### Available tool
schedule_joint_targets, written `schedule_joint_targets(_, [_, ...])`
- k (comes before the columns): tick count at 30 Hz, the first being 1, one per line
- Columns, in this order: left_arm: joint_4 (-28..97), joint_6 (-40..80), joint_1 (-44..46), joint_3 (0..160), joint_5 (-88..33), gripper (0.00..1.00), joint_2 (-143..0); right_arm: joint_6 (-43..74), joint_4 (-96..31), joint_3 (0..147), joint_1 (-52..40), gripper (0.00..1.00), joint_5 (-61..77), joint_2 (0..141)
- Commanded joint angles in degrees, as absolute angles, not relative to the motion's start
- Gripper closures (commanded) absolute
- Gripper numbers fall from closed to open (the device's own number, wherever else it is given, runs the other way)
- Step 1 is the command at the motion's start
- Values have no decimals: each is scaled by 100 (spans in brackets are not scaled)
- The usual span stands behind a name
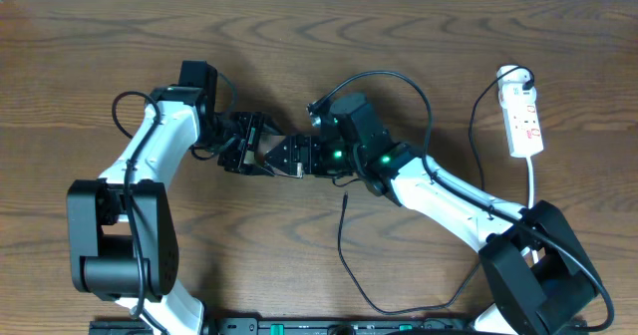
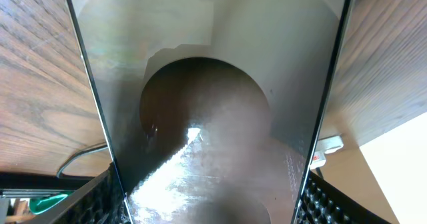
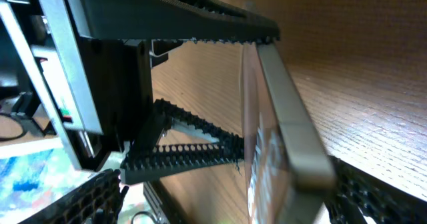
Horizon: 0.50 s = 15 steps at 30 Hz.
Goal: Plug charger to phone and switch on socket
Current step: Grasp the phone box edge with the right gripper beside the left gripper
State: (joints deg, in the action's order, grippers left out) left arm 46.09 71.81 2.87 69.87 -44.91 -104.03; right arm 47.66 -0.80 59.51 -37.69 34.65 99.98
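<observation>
The phone (image 2: 213, 111) is a dark glossy slab standing on edge above the table, between the two grippers (image 1: 276, 157). My left gripper (image 1: 254, 148) is shut on it, and its toothed fingers (image 2: 213, 207) press both long edges. The right wrist view shows the phone edge-on (image 3: 287, 144), with my right gripper (image 3: 233, 197) open around it and its fingers spread wide (image 1: 295, 159). The charger's thin black cable lies on the table with its plug tip (image 1: 343, 200) free, below the right gripper. The white socket (image 1: 524, 111) lies at the far right.
The charger cable loops along the front edge of the table (image 1: 399, 310) and runs up to the socket's black plug (image 1: 520, 75). A white cord (image 1: 532, 180) leaves the socket's near end. The right arm's thick black cable (image 1: 399, 76) arches above the wrist.
</observation>
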Motion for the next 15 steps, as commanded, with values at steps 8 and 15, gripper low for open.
schedule_joint_targets(8, [4639, 7210, 375, 7004, -4742, 93, -10285, 5076, -82, 6031, -3948, 26, 2895, 10051])
schedule_joint_targets(15, [4637, 7210, 373, 7004, -4740, 93, -10285, 5074, -89, 6031, -3988, 45, 2838, 10051])
